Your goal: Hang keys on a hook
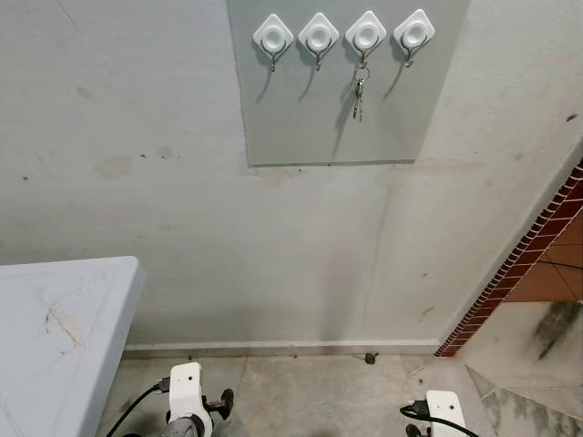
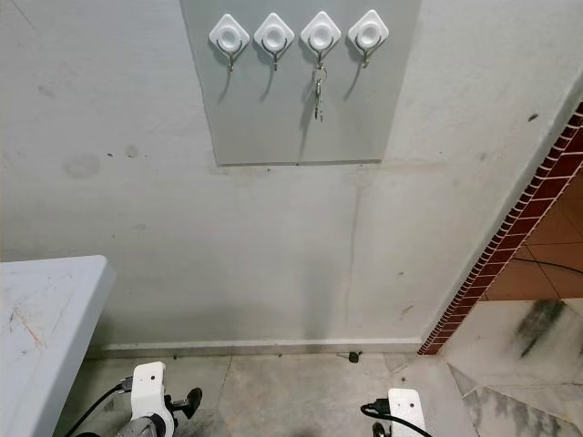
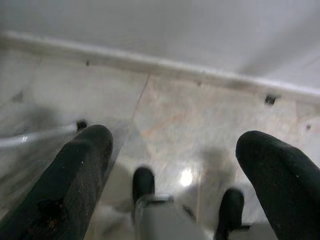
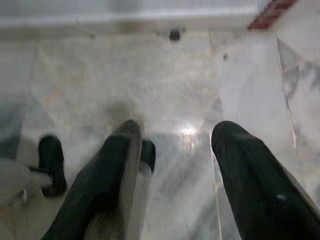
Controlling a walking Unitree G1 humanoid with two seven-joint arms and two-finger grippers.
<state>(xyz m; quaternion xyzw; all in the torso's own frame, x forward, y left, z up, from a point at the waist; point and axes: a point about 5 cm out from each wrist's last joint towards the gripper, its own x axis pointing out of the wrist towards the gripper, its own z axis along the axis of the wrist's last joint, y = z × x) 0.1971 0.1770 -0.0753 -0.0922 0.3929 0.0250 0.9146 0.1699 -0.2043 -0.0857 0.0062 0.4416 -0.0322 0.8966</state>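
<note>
Grey board is sitting flat against the pale wall, carrying a row of four white hooks. The keys are hanging from the third hook counting from the robot's left, dangling against the board while the other three hooks are standing bare. Low down, both arms are hanging over the marble floor, well apart from the board. The left gripper is pointing down at the floor tiles near the baseboard, its two black fingers spread apart and gripping nothing. The right gripper is doing likewise, its fingers parted over the tiles. A white table is standing at the robot's left, and a brick-patterned border is running diagonally at its right.
</note>
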